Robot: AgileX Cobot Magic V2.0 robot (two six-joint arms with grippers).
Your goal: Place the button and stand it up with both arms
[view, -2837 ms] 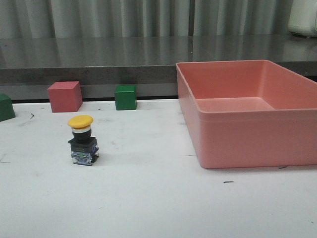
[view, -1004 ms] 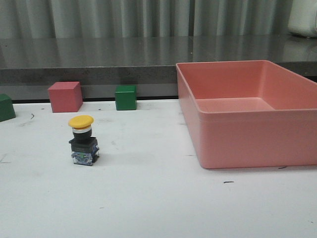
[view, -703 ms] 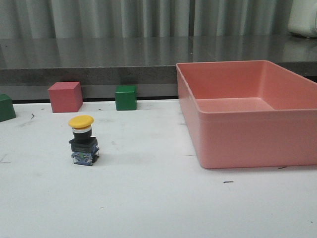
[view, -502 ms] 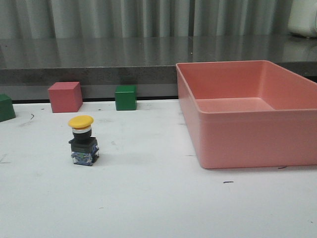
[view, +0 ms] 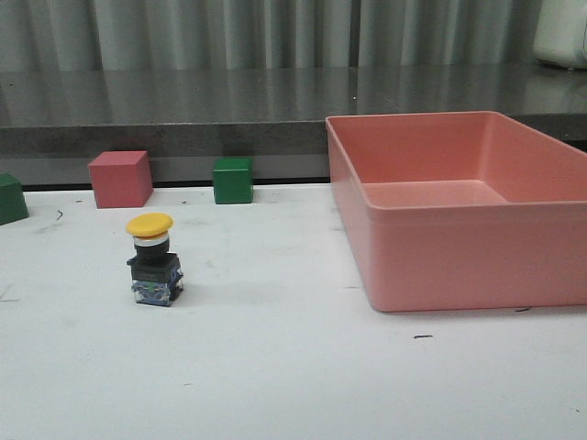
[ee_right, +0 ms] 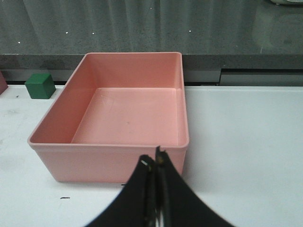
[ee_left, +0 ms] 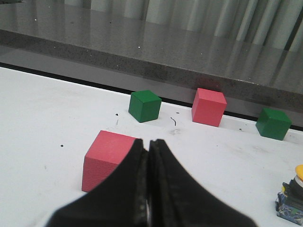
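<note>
The button (view: 153, 263) stands upright on the white table, yellow cap on top and black base down, left of centre in the front view. It also shows at the edge of the left wrist view as the button (ee_left: 292, 195). Neither arm appears in the front view. My left gripper (ee_left: 147, 143) is shut and empty, in front of a pink cube (ee_left: 107, 156) and well away from the button. My right gripper (ee_right: 155, 160) is shut and empty, just in front of the pink bin (ee_right: 109, 147).
A large pink bin (view: 459, 266) fills the table's right side. A pink cube (view: 120, 178) and a green cube (view: 232, 180) sit along the back edge, another green cube (view: 11, 198) at far left. A dark counter runs behind the table.
</note>
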